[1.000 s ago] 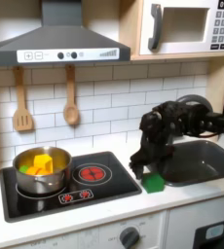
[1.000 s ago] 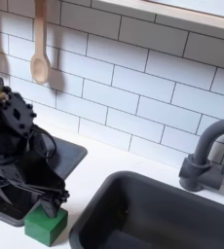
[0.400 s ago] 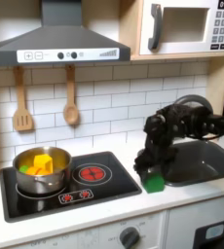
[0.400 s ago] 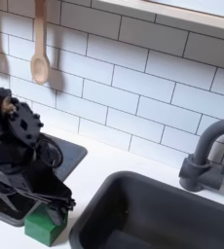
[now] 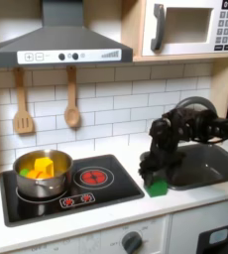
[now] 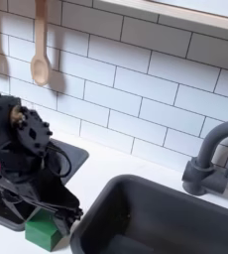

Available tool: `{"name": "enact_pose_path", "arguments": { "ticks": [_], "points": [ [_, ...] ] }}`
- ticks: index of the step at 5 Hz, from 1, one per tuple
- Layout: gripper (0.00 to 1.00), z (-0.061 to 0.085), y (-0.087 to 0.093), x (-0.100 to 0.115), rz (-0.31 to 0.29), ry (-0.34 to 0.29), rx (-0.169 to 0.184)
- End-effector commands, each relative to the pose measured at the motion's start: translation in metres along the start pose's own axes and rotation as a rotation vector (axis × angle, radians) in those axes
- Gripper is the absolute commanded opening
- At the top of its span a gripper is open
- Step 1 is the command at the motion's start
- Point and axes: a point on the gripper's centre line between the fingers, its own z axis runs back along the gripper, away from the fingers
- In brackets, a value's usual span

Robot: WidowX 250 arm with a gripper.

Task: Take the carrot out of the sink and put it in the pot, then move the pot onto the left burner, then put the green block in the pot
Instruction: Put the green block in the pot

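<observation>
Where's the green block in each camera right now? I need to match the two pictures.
First exterior view: the green block sits on the white counter between the stovetop and the sink, right under the claw.
Second exterior view: bottom left, the green block by the sink's left rim.
Shared landmark: the sink.

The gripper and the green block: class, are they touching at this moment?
Cannot tell. In the second exterior view the gripper sits low over the green block, its dark fingers overlapping the block's top edge, but neither contact nor a gap shows plainly.
</observation>
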Motion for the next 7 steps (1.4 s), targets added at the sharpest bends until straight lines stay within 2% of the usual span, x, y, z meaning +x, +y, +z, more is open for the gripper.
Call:
{"name": "enact_pose_path", "arguments": {
  "ticks": [1,3,5,7],
  "points": [
    [1.00,-0.011,0.001,0.001,0.004,0.025,0.012],
    [1.00,-0.013,0.003,0.001,0.007,0.032,0.013],
    [1.00,-0.023,0.004,-0.004,0.009,0.065,0.014],
    [1.00,-0.023,0.003,-0.002,0.007,0.052,0.011]
  ]
}}
